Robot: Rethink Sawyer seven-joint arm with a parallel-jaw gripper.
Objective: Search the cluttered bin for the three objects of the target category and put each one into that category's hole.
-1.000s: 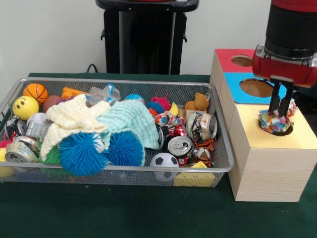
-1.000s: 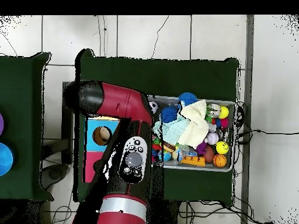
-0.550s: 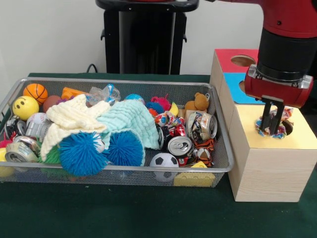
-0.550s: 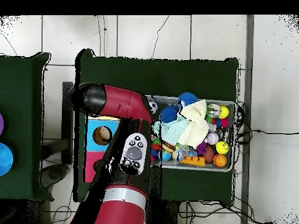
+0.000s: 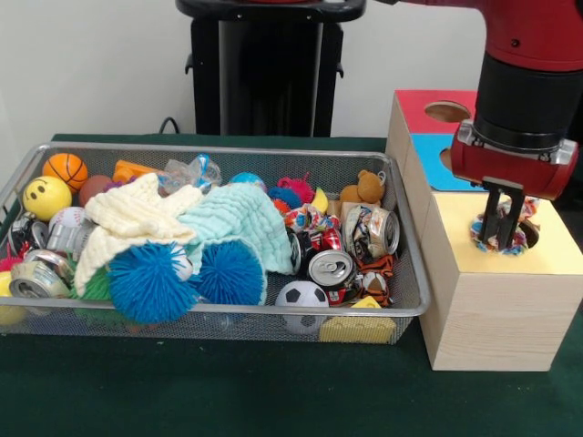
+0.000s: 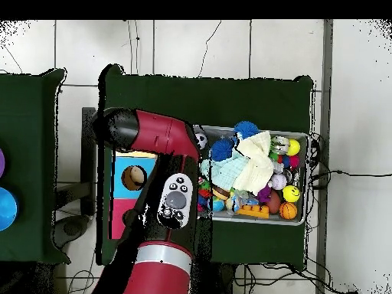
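My gripper (image 5: 502, 238) is down at the round hole in the yellow top (image 5: 547, 259) of the wooden sorting box. It is shut on a multicoloured patchwork ball (image 5: 527, 208), which sits partly sunk in that hole. The wire bin (image 5: 219, 153) to the left holds other balls: a basketball (image 5: 66, 169), a yellow smiley ball (image 5: 46, 197), a soccer ball (image 5: 301, 298) and two blue spiky balls (image 5: 146, 282). In the overhead view my arm (image 6: 164, 138) covers the gripper and the yellow end of the box.
Behind the yellow section the box has a blue section (image 5: 428, 150) and a red section (image 5: 414, 105), each with a hole. Cream and mint cloths (image 5: 239, 218), crushed cans (image 5: 330, 269) and a teddy bear (image 5: 364, 188) also fill the bin.
The gripper came down and slightly left with the multicoloured ball, pushing it from on top of the yellow hole partly into it. In the last half second it barely moved.
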